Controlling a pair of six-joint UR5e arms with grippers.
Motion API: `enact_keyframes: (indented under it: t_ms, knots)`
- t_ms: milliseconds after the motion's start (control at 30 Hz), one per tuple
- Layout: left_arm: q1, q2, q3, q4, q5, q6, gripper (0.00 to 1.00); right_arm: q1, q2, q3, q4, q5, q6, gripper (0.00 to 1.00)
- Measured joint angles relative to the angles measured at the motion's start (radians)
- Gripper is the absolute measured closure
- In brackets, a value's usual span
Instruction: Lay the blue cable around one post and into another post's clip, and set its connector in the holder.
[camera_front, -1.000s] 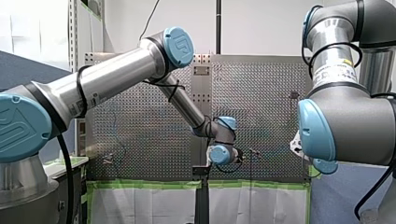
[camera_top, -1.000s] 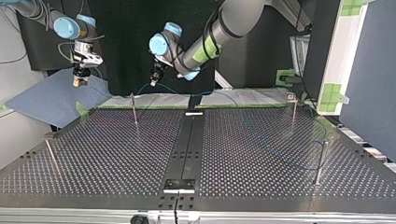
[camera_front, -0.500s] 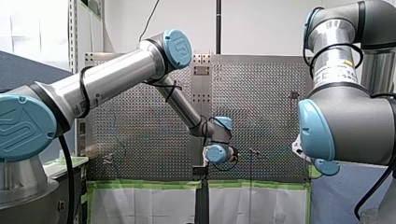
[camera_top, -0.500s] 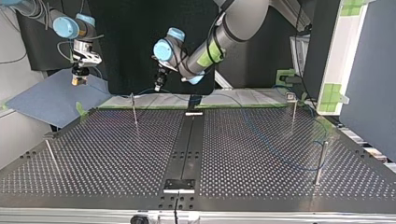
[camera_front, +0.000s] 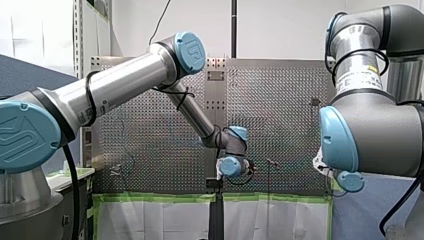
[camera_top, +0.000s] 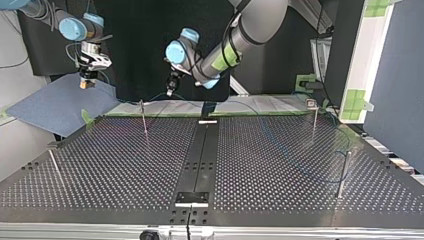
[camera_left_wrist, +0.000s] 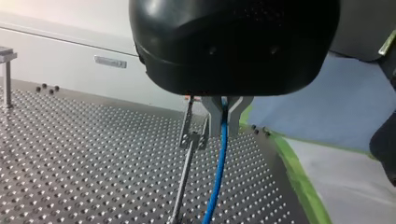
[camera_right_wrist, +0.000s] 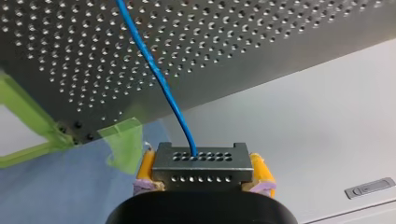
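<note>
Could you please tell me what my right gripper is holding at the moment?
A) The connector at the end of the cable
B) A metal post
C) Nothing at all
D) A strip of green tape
A: in the right wrist view the right gripper is clamped on the perforated connector, and the blue cable runs out of it toward the table.

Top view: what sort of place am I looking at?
Probably a robotics lab: robot arms reach over a perforated table studded with posts, and my left claw grips a blue cable.
</note>
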Motion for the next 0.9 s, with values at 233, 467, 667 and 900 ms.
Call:
enact_keyframes:
  t_ms: [233,467,667,900]
  knots:
    - [-0.010,0.000,-0.042,0.014,0.002,0.014,0.93,0.004,0.050,0.000,-0.013,0.006,-0.021,1.00]
    - [-0.021,0.000,-0.053,0.017,0.004,0.020,0.93,0.003,0.090,0.000,-0.036,0.008,-0.021,1.00]
    - [-0.031,0.002,-0.053,0.011,0.004,0.037,0.93,-0.004,0.091,0.000,-0.052,0.008,-0.021,1.00]
    - [-0.047,0.010,-0.053,0.006,0.005,0.067,0.93,-0.007,0.048,0.018,-0.056,-0.019,-0.020,1.00]
